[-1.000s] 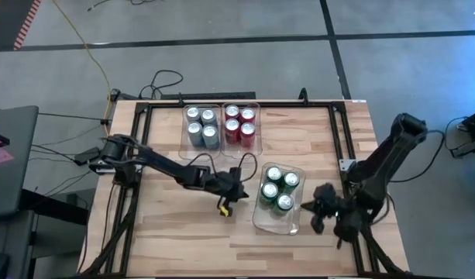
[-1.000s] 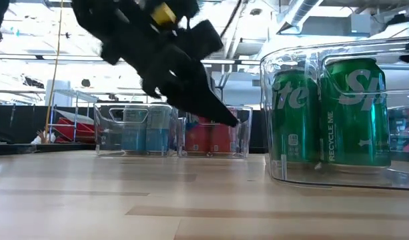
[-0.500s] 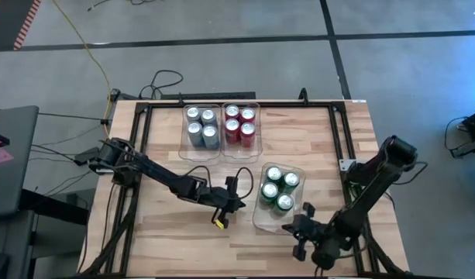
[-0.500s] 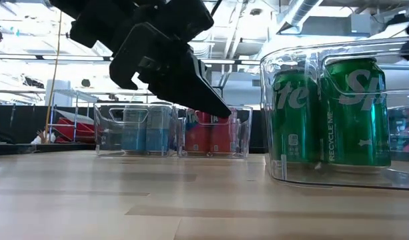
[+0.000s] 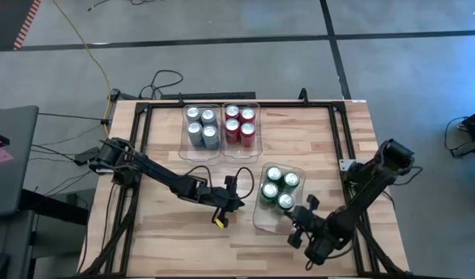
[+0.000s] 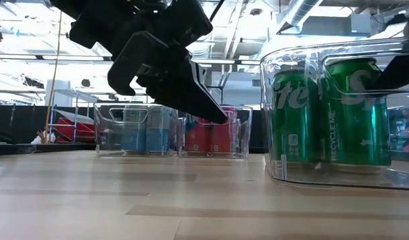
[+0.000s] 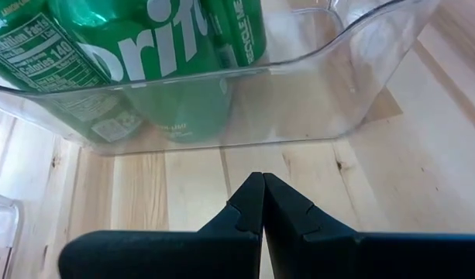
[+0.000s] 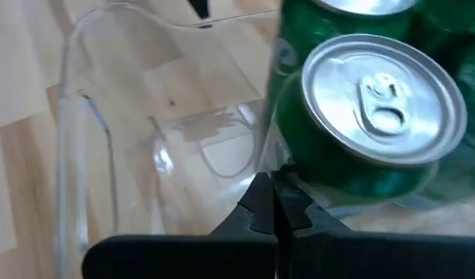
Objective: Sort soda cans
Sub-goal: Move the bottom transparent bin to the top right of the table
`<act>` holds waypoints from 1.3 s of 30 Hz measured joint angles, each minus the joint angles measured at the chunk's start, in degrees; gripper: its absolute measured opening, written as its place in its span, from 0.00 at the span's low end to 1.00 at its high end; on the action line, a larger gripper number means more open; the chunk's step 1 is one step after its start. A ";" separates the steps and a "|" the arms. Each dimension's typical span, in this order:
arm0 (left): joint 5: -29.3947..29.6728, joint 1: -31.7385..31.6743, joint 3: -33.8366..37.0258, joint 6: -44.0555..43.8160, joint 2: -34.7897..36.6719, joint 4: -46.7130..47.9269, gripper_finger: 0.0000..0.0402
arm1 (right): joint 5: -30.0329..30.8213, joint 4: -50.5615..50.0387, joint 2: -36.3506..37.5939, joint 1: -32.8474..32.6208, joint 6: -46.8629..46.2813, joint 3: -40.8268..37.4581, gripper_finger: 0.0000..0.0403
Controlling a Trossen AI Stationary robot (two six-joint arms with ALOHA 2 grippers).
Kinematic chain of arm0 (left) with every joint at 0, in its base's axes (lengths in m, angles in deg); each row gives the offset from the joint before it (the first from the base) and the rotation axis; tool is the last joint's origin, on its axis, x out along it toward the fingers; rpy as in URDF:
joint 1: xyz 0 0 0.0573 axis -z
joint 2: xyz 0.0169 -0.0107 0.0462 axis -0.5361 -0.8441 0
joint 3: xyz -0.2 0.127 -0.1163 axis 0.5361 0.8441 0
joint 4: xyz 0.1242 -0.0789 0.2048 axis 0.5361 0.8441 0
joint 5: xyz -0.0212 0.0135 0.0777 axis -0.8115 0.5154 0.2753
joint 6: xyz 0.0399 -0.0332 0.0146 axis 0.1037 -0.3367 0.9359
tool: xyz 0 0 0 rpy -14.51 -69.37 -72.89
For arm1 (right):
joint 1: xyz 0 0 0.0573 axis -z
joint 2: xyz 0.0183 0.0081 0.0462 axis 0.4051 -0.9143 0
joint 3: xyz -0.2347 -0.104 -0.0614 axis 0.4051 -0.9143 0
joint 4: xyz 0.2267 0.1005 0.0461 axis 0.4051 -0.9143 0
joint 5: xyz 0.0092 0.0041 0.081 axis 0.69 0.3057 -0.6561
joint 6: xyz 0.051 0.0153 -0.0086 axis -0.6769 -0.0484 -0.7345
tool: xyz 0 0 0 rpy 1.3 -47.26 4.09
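Several green cans (image 5: 280,188) stand upright in a clear bin (image 5: 259,215) right of the table's middle. Silver-grey cans (image 5: 200,126) and red cans (image 5: 239,124) stand in two clear bins by the far edge. My left gripper (image 5: 239,203) is shut, low over the table just left of the green bin; its tips (image 7: 263,184) point at the bin's wall. My right gripper (image 5: 299,219) is shut at the bin's near right corner. Its tips (image 8: 272,190) sit over the bin's bare near part, beside a green can's top (image 8: 384,101). Whether they touch the bin, I cannot tell.
A black frame (image 5: 342,132) runs round the table top, with cables (image 5: 167,81) beyond the far edge. Bare wood lies left of the green bin and along the near edge (image 5: 175,240). In the low view the left gripper (image 6: 214,112) hangs ahead of the far bins (image 6: 171,130).
My right gripper has swung from just right of the green bin toward the near edge, then back in to the green bin's near right corner. My left gripper has shifted slightly toward the near edge and turned, then kept still. The cans and bins have stayed put.
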 joint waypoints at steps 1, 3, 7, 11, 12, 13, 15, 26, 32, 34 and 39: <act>0.00 0.00 0.00 0.00 0.00 -0.03 0.00 | 0.53 -1.07 0.00 -0.03 -1.32 0.00 0.00; 0.22 0.00 0.00 0.00 0.00 -0.16 0.00 | 1.20 -2.92 0.00 -0.02 -3.29 -0.02 0.00; 0.30 0.00 0.00 -0.03 0.00 -0.30 0.00 | 2.13 -4.82 0.00 0.45 -4.00 -0.02 0.00; 0.30 0.00 0.00 -0.42 0.00 -0.28 0.00 | 2.14 -5.01 0.00 0.63 -3.99 -0.02 0.00; 0.29 0.00 0.00 -0.44 0.00 -0.22 0.00 | 2.14 -5.03 0.00 0.52 -4.00 -0.01 0.00; 0.29 0.00 0.00 -0.46 0.00 -0.12 0.00 | 2.15 -5.14 0.00 0.05 -4.01 0.13 0.00; 0.39 0.00 0.00 -0.32 0.00 0.04 0.00 | 2.24 -5.22 0.00 -1.18 -4.23 1.21 0.00; 5.86 0.43 0.04 -3.36 0.13 5.98 0.00 | 2.35 2.61 -0.11 -11.54 2.32 8.77 0.00; 7.86 3.66 0.07 -5.82 3.61 13.13 0.00 | 3.26 18.41 -1.64 -15.55 9.33 5.49 0.00; 8.84 4.71 0.04 -7.58 5.15 17.09 0.00 | 3.79 21.80 -3.52 -15.76 11.88 5.35 0.00; 11.42 7.00 0.07 -12.61 6.98 23.89 0.00 | 3.95 21.58 -9.49 -13.94 8.22 5.27 0.00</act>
